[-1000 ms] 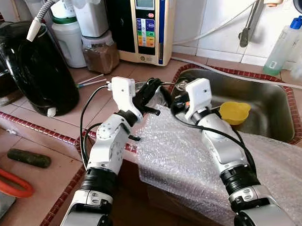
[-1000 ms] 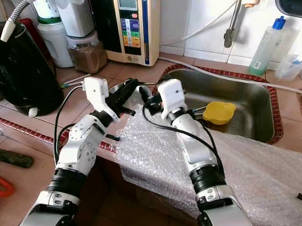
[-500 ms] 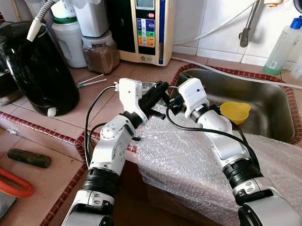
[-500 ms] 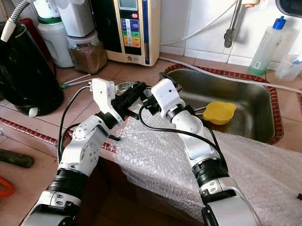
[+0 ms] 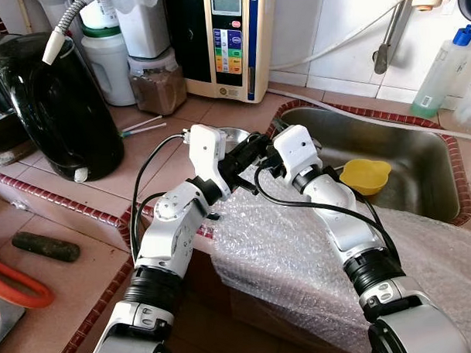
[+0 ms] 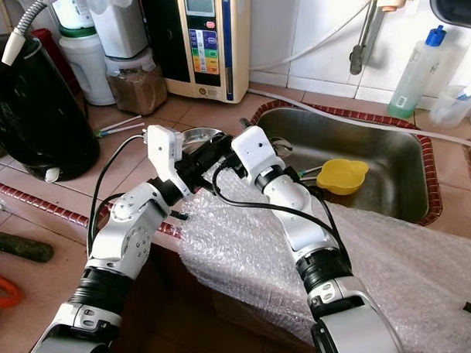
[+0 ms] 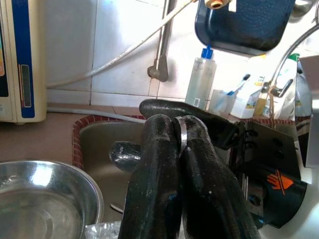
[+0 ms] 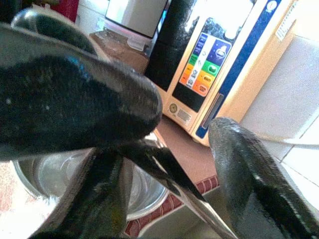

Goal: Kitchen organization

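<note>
Both arms meet over the near left corner of the sink [image 5: 421, 170], above the steel bowl [image 5: 232, 135] that sits on the tiled desk [image 5: 142, 160] just beside the sink's rim. The left pincer [image 7: 180, 149] is clenched on a thin metal utensil [image 7: 183, 137], whose bright edge shows pinched between its two black fingers [image 7: 154, 174]. The right pincer [image 8: 184, 144] is released, its fingers spread to either side of the left pincer and of the utensil's slim strip [image 8: 199, 209]; contact with it cannot be told.

A sheet of bubble wrap [image 5: 300, 252] drapes over the desk's front edge under both arms. A yellow cup [image 5: 365, 174] lies in the sink, well apart from the pincers. Along the back of the desk stand a water unit [image 5: 229, 41], a brown-filled jar [image 5: 158, 85] and a white jug [image 5: 108, 61]; a black kettle [image 5: 59, 105] stands at the left. A clear bottle [image 5: 440, 65] with a blue cap stands at the sink's far right corner.
</note>
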`<state>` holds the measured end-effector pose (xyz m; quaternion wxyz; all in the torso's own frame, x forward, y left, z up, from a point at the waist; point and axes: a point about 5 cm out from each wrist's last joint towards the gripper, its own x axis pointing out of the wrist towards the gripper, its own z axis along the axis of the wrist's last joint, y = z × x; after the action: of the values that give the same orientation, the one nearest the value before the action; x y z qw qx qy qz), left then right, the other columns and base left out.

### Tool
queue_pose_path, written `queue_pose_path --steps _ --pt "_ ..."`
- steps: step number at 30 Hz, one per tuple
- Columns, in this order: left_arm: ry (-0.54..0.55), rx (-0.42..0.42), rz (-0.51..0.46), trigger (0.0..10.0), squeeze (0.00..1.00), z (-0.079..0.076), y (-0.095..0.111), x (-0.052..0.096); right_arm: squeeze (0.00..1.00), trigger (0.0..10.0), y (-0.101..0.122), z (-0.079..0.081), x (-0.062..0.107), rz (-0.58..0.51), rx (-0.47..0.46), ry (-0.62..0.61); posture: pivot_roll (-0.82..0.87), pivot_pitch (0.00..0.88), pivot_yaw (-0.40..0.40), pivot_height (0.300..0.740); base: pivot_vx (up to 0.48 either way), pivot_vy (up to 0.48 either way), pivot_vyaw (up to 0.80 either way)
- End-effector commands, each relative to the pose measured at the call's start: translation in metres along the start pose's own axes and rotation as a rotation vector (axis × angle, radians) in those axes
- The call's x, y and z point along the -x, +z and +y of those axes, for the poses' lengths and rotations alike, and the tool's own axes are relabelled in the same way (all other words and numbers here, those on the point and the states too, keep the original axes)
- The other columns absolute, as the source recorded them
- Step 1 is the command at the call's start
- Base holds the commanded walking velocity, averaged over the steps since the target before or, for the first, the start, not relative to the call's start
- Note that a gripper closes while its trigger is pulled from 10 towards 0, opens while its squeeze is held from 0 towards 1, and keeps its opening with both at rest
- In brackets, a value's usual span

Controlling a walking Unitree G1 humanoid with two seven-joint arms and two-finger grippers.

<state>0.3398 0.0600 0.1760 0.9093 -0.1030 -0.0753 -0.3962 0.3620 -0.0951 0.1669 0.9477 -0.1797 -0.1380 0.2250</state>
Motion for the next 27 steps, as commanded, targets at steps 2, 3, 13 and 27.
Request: queue_pose_path --steps 2,3,13,27 --pt "0.016 -0.042 -0.004 0.0 0.00 0.005 0.006 0.001 0.00 0.0 -0.004 -0.007 0.005 0.012 -0.001 -0.030 0.02 0.000 0.047 0.740 0.000 0.000 0.00" --pt "0.022 -0.050 -0.004 0.0 0.00 0.006 0.007 0.001 0.00 0.0 -0.005 -0.007 0.005 0.013 -0.002 -0.031 0.02 0.000 0.047 0.740 0.000 0.000 0.00" --pt "0.087 -0.107 -0.001 0.0 0.00 0.019 0.010 0.005 0.00 0.0 -0.006 -0.008 0.005 0.028 0.006 -0.041 0.03 0.000 0.045 0.740 0.000 0.000 0.00" --pt "0.124 -0.179 0.021 0.0 0.00 0.023 0.006 0.006 0.00 0.0 -0.009 -0.012 0.006 0.041 0.009 -0.046 0.02 0.000 0.047 0.740 0.000 0.000 0.00"
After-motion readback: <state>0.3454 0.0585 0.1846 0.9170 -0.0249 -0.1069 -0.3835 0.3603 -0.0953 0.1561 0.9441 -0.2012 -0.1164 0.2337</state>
